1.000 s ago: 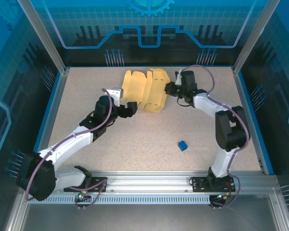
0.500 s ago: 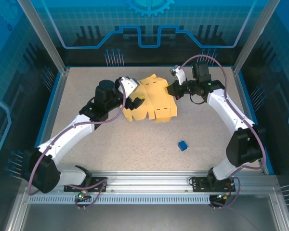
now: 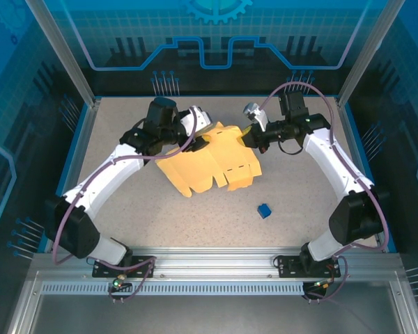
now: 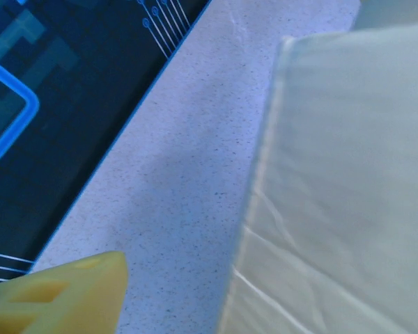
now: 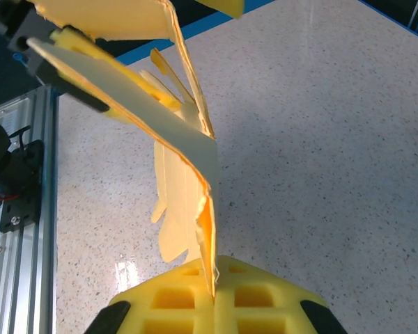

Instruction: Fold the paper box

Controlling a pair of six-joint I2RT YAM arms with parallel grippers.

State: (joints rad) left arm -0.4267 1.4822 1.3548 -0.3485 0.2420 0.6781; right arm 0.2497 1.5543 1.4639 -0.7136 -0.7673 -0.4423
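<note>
With the right gripper (image 3: 253, 134) clamped on an edge of the paper box (image 3: 212, 165), the left gripper (image 3: 203, 134), closure unclear, should crease gently.

The paper box (image 3: 212, 163) lay flat in the upper middle of the frame. Now it is raised at its top edge and slopes, bent, down toward the centre. The left gripper (image 3: 203, 137) has swung from the sheet's lower left corner up to its upper left edge. The right arm has stretched out, its elbow dropping toward the lower right of the frame.
</note>
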